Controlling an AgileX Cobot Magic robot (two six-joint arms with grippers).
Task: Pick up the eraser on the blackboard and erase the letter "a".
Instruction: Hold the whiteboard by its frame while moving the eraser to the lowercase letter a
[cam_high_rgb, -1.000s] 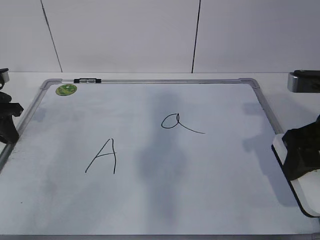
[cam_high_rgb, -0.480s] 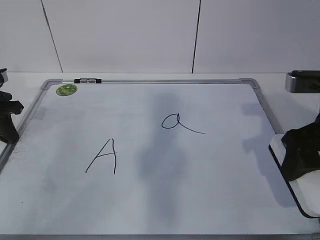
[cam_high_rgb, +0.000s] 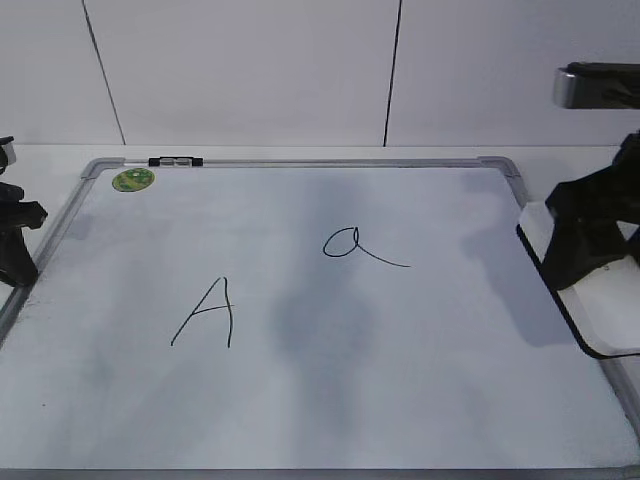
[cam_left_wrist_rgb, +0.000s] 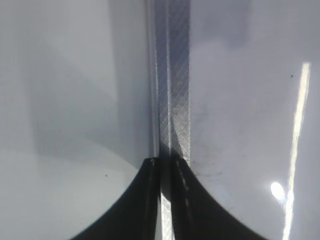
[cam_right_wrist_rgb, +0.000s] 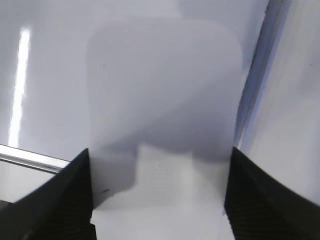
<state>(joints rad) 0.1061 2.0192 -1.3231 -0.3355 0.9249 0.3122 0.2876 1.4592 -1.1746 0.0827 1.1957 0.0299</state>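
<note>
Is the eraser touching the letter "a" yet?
Apart. The exterior view shows the eraser held in the right tool at the blackboard's right edge, bare board separating it from the letter "a".

Right gripper: at the desk's right edge, raised, fingers clamped on the eraser. Left gripper: low at the left edge, fingers together.

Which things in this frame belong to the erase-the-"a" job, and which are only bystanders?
Belongs to the job:
- eraser, gripped by the right gripper
- lowercase "a", unerased
- blackboard

Bystanders:
- capital "A"
- green sticker
- black clip on the top frame
- left gripper, closed at the left frame edge
</note>
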